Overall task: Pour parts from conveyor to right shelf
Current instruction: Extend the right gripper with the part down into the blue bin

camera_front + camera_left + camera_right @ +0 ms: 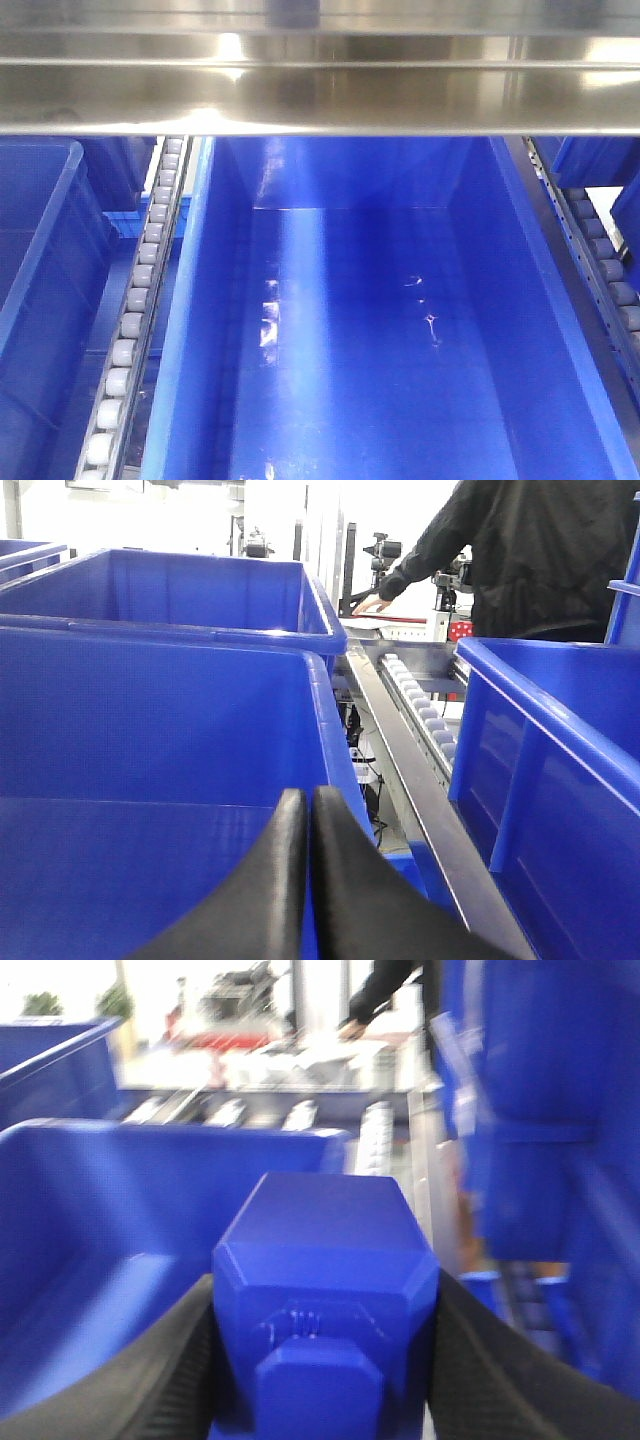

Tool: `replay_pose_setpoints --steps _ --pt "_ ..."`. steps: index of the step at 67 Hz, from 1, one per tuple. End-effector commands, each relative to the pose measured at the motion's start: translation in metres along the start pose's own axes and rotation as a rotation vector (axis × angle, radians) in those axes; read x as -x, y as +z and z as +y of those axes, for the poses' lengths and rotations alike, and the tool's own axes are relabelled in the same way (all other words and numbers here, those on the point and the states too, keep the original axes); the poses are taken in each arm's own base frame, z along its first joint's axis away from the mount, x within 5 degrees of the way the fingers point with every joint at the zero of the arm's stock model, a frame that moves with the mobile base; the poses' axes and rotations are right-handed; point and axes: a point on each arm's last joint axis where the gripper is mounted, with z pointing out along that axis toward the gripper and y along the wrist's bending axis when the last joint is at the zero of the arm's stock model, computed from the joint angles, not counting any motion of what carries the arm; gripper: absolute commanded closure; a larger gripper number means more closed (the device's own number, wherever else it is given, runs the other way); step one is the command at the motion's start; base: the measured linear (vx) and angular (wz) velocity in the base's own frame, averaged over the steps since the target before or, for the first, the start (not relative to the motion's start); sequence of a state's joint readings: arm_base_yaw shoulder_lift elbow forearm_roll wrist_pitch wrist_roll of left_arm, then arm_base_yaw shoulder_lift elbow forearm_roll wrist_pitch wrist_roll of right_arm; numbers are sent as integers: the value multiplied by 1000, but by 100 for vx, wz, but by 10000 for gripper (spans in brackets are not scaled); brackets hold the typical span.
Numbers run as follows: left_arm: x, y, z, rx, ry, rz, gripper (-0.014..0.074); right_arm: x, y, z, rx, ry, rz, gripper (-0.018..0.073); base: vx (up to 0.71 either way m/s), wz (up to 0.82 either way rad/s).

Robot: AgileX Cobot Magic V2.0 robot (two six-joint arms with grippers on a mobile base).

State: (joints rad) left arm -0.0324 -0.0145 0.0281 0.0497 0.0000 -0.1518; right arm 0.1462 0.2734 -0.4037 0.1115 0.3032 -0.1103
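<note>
The right pincer [325, 1360] clamps the blue block [325, 1290] above a blue bin [90, 1210].

Bright overhead light glares off the steel rail [320, 95] at 12 o'clock and streaks the bin floor [290, 330] white. The left wrist view is sharp, its 12 o'clock background blown out. The right wrist view is blurred behind the sharp blue block, worst toward 3 o'clock.
</note>
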Motion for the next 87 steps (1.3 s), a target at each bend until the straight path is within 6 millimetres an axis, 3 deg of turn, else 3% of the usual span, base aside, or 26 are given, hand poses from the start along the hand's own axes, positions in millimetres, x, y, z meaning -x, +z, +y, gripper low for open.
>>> replay_pose_setpoints --steps 1,17,37,66,76,87 --pt "-1 0 0 -10 -16 -62 603 25 13 5 61 -20 -35 550 0 0" --pt "-1 0 0 -10 -16 -62 603 42 66 30 238 -183 128 544 0 0" --pt "-1 0 0 -10 -16 -62 603 50 143 73 379 -230 398 535 0 0" --pt "-1 0 0 -10 -16 -62 603 17 240 106 391 -215 918 505 0 0" --pt "-1 0 0 -10 -16 -62 603 5 267 115 372 -186 1005 486 0 0" --pt "-1 0 0 -10 -16 -62 603 -8 286 121 353 -159 1047 400 0 0"
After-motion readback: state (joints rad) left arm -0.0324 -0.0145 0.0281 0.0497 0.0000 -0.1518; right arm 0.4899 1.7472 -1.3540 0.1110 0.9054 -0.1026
